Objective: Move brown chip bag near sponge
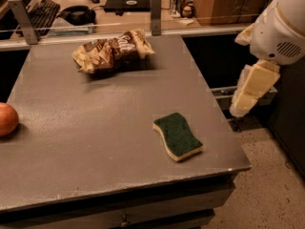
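The brown chip bag (113,51) lies crumpled on the grey table (95,128) near its far edge, left of centre. The sponge (177,136), dark green on top with pale yellow foam below, lies near the table's front right corner. Bag and sponge are well apart. My gripper (251,92) hangs from the white arm (279,32) off the table's right side. It is above the floor, higher than the sponge and to its right, touching nothing and holding nothing.
A round orange fruit (7,119) sits at the table's left edge. A rail with two posts (155,13) runs behind the table's far edge. Beyond it is a desk with a keyboard (40,11), headphones and cans. Speckled floor (267,190) lies to the right.
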`<state>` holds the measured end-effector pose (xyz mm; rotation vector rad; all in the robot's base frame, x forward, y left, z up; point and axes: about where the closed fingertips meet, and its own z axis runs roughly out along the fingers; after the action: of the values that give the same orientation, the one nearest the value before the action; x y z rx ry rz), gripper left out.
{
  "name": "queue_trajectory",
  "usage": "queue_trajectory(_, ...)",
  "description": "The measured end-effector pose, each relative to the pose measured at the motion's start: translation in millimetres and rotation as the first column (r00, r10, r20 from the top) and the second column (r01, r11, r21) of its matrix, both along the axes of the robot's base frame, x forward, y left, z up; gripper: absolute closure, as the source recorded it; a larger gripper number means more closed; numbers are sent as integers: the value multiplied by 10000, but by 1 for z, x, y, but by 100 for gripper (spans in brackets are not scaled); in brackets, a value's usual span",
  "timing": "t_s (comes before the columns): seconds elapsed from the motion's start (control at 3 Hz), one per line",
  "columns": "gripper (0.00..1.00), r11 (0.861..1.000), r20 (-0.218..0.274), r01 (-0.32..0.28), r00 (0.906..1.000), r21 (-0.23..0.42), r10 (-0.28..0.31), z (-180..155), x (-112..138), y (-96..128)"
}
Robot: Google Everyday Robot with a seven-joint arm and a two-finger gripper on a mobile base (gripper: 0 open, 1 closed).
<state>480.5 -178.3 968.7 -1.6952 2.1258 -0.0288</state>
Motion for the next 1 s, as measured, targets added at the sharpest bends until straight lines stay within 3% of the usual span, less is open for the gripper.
queue_trajectory(0.33,0,9934,571,-308,9981,1103,245,-9,63,53)
queue_trajectory(1.0,0,9502,1825,-1059,9818,2932,531,-14,167,159)
